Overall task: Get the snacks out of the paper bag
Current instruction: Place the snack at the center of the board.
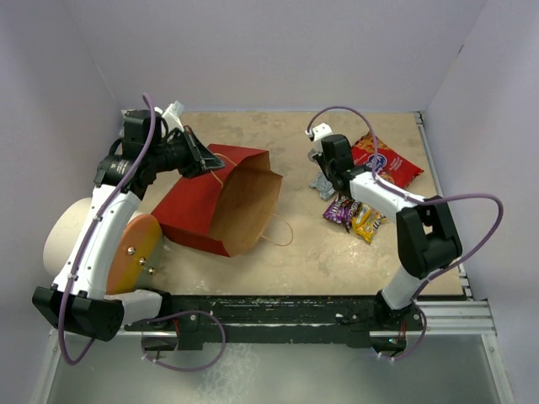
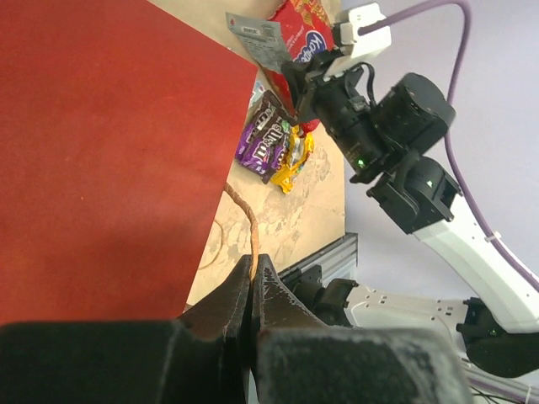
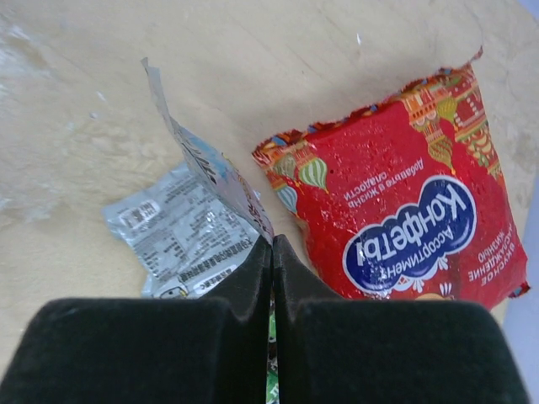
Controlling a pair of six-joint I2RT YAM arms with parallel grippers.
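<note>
The paper bag [image 1: 198, 206] lies on its side at centre left, red face up, with its brown mouth [image 1: 248, 206] open toward the right. My left gripper [image 1: 205, 164] is shut on the bag's string handle [image 2: 249, 225] at its far upper edge; the handle runs into the fingertips [image 2: 253, 263] beside the red face [image 2: 101, 151]. My right gripper [image 1: 322, 172] [image 3: 271, 242] is shut on a silver packet [image 3: 198, 156] [image 2: 257, 38], held edge-up above another silver-grey packet [image 3: 173, 227]. The red cookie bag [image 1: 387, 162] [image 3: 404, 202], purple packet [image 1: 340, 210] and yellow-orange packet [image 1: 369, 224] lie on the table at right.
A white cylinder [image 1: 80, 236] with an orange end [image 1: 135, 252] lies at the left, against the bag's near corner. Pale walls close in three sides. A metal rail [image 1: 295, 307] runs along the near edge.
</note>
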